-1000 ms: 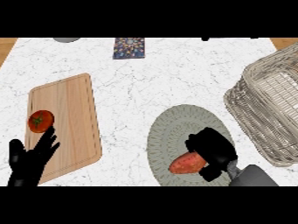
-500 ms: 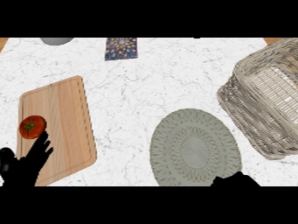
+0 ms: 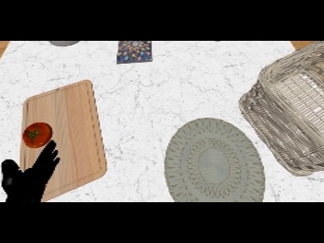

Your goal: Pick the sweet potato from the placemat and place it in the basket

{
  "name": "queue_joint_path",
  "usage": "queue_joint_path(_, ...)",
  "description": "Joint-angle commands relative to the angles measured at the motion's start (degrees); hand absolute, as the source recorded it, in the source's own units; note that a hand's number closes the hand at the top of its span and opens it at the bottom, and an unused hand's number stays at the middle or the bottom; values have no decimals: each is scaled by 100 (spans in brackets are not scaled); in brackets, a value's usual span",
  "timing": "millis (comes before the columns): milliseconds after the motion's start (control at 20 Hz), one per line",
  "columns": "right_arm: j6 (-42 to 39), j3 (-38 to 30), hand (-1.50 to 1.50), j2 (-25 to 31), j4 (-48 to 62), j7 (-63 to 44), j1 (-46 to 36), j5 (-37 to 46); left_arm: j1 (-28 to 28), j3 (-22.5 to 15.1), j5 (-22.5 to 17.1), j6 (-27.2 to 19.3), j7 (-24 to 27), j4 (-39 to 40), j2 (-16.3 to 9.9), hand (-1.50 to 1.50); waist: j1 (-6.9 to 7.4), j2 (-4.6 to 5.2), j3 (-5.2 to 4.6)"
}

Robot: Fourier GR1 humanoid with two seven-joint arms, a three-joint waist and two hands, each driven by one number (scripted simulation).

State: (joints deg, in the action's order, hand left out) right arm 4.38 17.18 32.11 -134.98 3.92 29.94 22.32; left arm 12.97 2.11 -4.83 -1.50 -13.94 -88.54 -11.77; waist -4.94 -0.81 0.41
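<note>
The round grey-green placemat [image 3: 214, 161] lies on the white marble counter at lower middle, with nothing on it. No sweet potato shows anywhere in the head view. The woven wicker basket [image 3: 301, 107] stands at the right, partly cut off by the view's edge. My left hand [image 3: 30, 175] rests open at the lower left, fingers pointing up over the corner of a cutting board. My right hand is out of the view.
A wooden cutting board [image 3: 62, 137] lies at the left with a red tomato [image 3: 37, 134] on it, just above my left fingertips. A small dark patterned card [image 3: 134, 51] lies at the back. A grey object [image 3: 64, 43] peeks in at the top edge.
A second ago my right hand was curled round the sweet potato on the placemat. Half a second ago it was slipping below the lower edge; now hand and sweet potato are out of view.
</note>
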Motion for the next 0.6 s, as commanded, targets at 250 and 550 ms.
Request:
queue_joint_path(250,-231,-2675,150,400,-1007,-1092,-86,-2411,-115,-157,136,-15,-190,345,88,0,223,82,-55)
queue_joint_path(550,-677,-4458,150,1121,-396,-1916,-781,-4101,-386,-80,66,114,-373,476,-32,0,348,76,-51)
